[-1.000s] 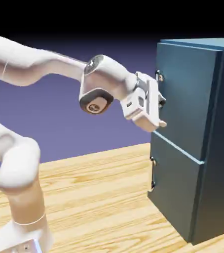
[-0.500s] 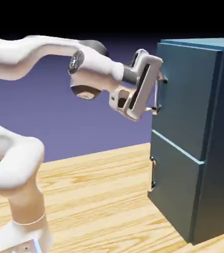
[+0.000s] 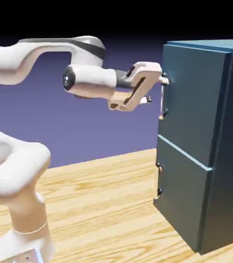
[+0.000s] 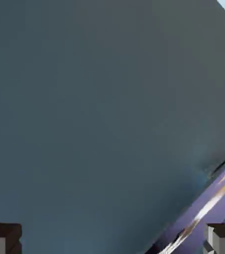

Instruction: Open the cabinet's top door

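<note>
A light wooden counter (image 3: 103,205) with a flowing, streaky grain fills the lower part of the exterior view, its far edge running from about nine o'clock up toward three o'clock. Behind it rises a plain blue-violet backdrop (image 3: 88,133), palest just above the counter and deepening upward into a black band at twelve o'clock. The light is soft and even, with no sharp shadows on the wood.
</note>
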